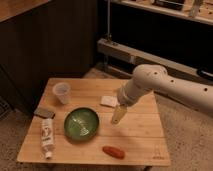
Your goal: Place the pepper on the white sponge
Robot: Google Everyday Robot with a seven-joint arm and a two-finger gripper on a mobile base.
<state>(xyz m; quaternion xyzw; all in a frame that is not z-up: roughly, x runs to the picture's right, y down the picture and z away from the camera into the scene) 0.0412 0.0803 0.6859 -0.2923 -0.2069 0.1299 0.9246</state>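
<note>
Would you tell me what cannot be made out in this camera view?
Camera view:
- Tube label: too small to read.
- Arm: cut off by the right edge.
- Sponge: right end hidden behind the arm.
- Claw, between sponge and pepper: height above table unclear, single view.

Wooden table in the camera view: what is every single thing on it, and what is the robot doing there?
Small wooden table: one, light brown, middle of view.
Clear plastic cup: one, see-through, far left corner.
Round green bowl: one, green, left of centre.
White tube with label: one, white, lying near the left edge.
Dark grey rectangular pad: one, grey, left edge, beyond the tube.
Flat white sponge: one, white, far middle.
Small red-orange pepper: one, near edge.
Robot arm: one, white, reaching in from the right.
Gripper: one, tan, above the table between sponge and pepper.
</note>
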